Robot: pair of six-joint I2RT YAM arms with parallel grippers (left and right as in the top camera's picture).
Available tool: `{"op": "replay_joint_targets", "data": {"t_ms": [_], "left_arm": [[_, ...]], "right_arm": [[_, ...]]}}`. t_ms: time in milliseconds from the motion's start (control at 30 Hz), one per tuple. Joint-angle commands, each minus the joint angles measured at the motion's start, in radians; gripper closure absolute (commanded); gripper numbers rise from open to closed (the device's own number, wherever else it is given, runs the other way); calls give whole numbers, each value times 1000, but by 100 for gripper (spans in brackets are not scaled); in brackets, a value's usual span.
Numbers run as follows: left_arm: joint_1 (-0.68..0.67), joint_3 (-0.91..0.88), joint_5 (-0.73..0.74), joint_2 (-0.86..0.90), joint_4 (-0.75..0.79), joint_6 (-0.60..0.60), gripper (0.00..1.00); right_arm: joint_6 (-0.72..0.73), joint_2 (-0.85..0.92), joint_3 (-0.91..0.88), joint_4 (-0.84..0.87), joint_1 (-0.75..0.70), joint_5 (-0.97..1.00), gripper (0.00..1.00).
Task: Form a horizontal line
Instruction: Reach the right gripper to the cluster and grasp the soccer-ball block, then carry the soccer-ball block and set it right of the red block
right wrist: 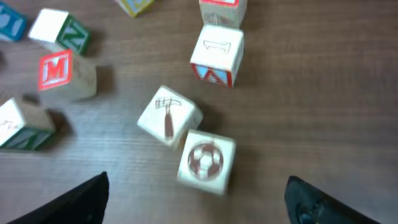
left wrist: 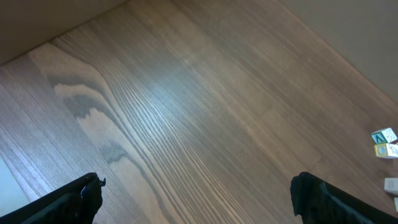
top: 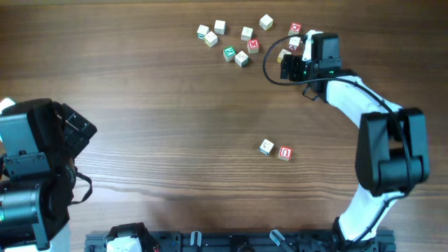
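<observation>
Wood-grain surface [top: 175,126], fixed camera overhead. Loose wooden blocks [top: 247,33] lie scattered by the far edge, right of centre.

Two blocks already sit side by side right of centre, toward the near edge: blue-marked block [top: 266,146] and red-marked block [top: 284,153], just beside each other. Their shared long axis runs left to right. It dips slightly toward the near edge at the right end, so the row is not quite level.

Right claw [right wrist: 196,202] hovers over the right end of the scatter, fingers spread wide, nothing between them. Below it the hammer block [right wrist: 169,116] and soccer-ball block touch at a corner. Only the hammer block is turned diagonal to the claw's closing line. The red-A block [right wrist: 216,53] lies near, toward the far edge; the M block [right wrist: 59,71] lies apart to the side.

Left claw [left wrist: 199,199] is released and empty, parked at the left edge.

Risks, as judged:
- Closing on the soccer-ball block may drag or nudge the hammer block, since they touch.
- Diagonal faces could twist or squirt out under the pads; squaring the wrist first would help.
- Copying the present dip would skew the row further.
</observation>
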Motion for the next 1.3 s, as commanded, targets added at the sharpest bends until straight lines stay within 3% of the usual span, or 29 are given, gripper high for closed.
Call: {"op": "replay_joint_targets", "data": {"t_ms": [0,200,367,633,767,967,1267], "left_arm": [[8,1,5,-1,2,-10,0],[8,1,5,-1,2,-10,0],[8,1,5,-1,2,-10,0],[8,1,5,-1,2,-10,0],[8,1,5,-1,2,-10,0],[8,1,5,-1,2,-10,0],[8,1,5,-1,2,-10,0]], "right_arm": [[-10,47,14,29,6,65,12],[-42,97,14,42,6,65,14],[-40,118,14,71,6,65,30],[-41,118,14,110,6,65,66],[-38,100,14,106,6,53,75],[-25,-16,14,80,6,-3,76],[-12,-355,14,-241,6,-2,76]]}}
